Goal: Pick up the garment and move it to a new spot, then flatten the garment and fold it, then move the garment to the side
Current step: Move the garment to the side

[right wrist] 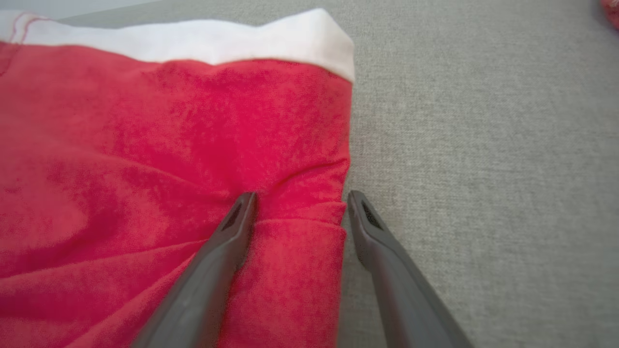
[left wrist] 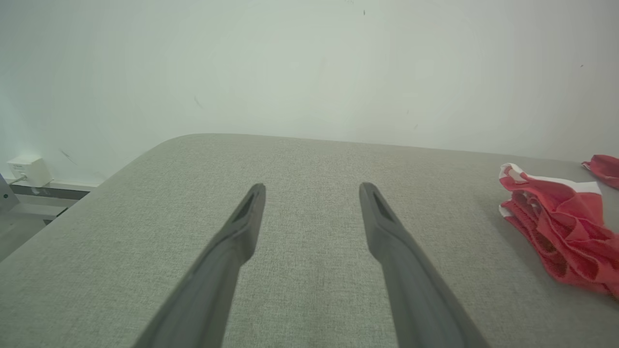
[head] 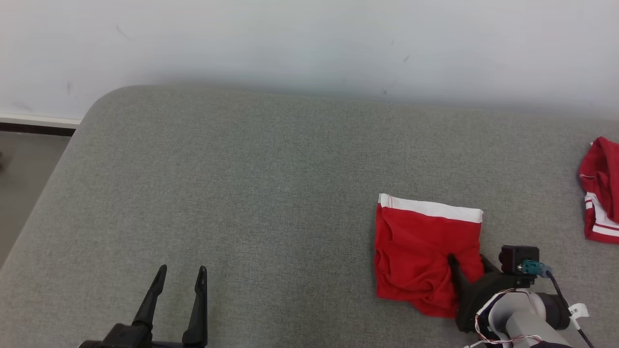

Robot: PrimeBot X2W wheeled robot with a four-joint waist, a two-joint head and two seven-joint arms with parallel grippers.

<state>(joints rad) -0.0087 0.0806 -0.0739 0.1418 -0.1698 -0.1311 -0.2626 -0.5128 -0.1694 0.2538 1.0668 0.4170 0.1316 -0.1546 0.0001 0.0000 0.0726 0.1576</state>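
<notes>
**Head view.** The red garment [head: 420,251], folded into a rough square with a white waistband [head: 430,208] along its far edge, lies on the grey fabric surface [head: 242,193], right of centre. The right gripper [head: 468,261] sits at its near right corner, jaws spread wide. The left gripper [head: 183,268], equally wide, hangs over bare surface well apart from it. A second red garment [head: 602,188] lies at the right margin.

**Left wrist view.** The garment shows loose, rumpled layers along its side.

**Right wrist view.** One finger [right wrist: 232,227] rests on wrinkled red cloth, and the other lies just off the cloth's edge.
</notes>
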